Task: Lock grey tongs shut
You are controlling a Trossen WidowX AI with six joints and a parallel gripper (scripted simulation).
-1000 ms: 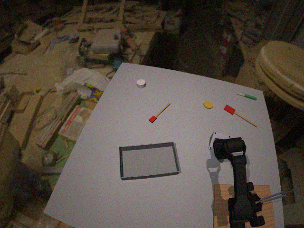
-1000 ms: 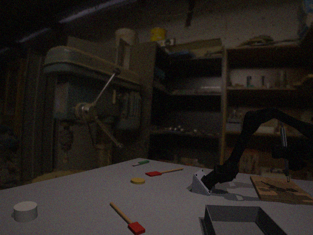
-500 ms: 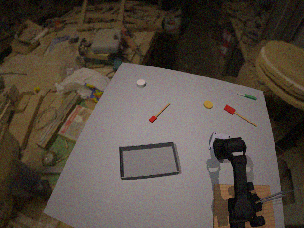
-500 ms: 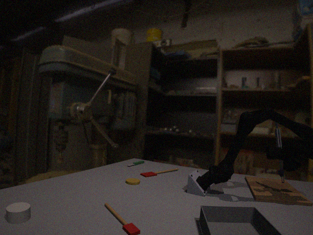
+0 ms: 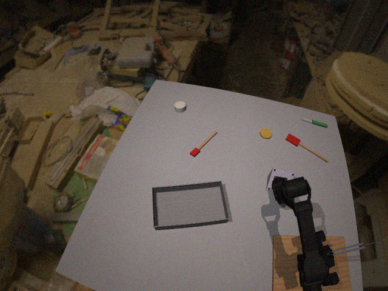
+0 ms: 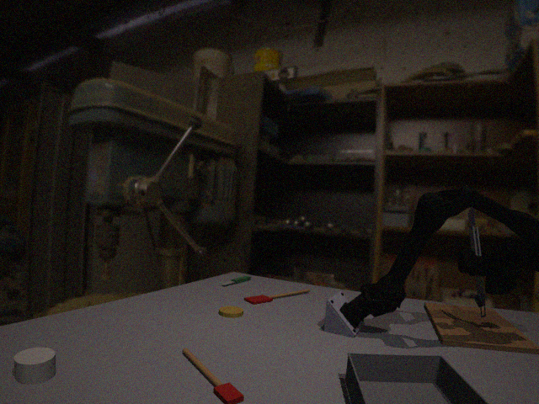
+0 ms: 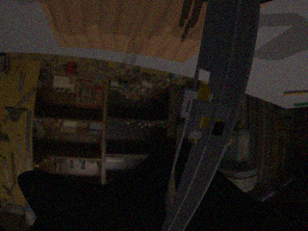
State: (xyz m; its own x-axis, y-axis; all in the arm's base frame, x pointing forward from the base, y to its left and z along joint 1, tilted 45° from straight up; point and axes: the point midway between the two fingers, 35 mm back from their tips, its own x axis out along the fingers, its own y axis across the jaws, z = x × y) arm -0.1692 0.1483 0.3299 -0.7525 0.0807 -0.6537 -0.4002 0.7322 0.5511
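The grey tongs stand nearly upright in the air, their two arms close together. I cannot tell whether the lock is engaged or which end holds the tips. My gripper is shut on the tongs and hides part of them in the exterior view. Their lower end hangs over the wooden board, with the gap to it unclear. The roasting tin holds nothing that I can see.
Red spatulas, a yellow disc, a white round piece and a green-handled knife lie away from the board. The arm's base stands between board and yellow disc.
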